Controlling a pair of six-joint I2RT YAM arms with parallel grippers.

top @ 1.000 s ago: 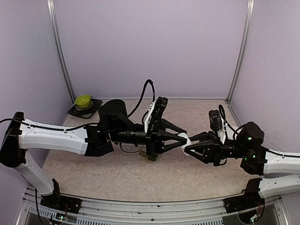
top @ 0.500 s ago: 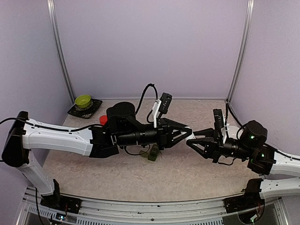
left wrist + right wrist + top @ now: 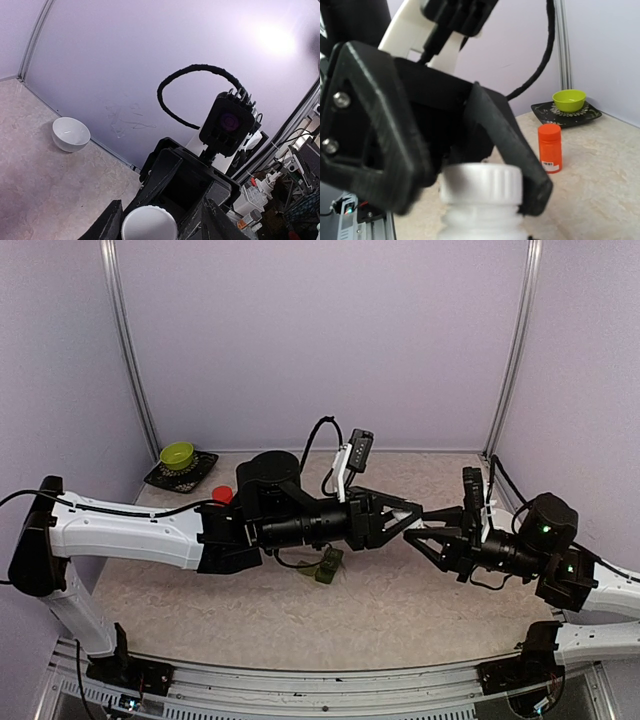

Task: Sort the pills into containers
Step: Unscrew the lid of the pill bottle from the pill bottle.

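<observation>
Right gripper [image 3: 428, 536]: raised over the table [image 3: 400, 610] and meeting the other arm mid-air; closed narrow on the body of the small white bottle [image 3: 480, 222], cap end pointing at the left arm
Left gripper [image 3: 405, 523]: fingers straddle the bottle's ribbed white cap [image 3: 481, 182]; jaws part-way apart; whether they press the cap or stand just clear of it, I cannot tell
Containers [image 3: 327, 566]: the dark green strip lies on the table below the left wrist, apart from both grippers; too small to tell whether its lids are up or down
Red bottle [image 3: 550, 147]: upright on the table toward the far left, near the green bowl [image 3: 569, 100] on its dark tray; untouched
Pills: none visible anywhere
Done: the white bottle is lifted and presented between the two arms
Left: by my reading almost everything; cap is on, so it has to come off; then pills tipped out and dropped into the compartments; red bottle probably after that
Stage: early, at the opening step
</observation>
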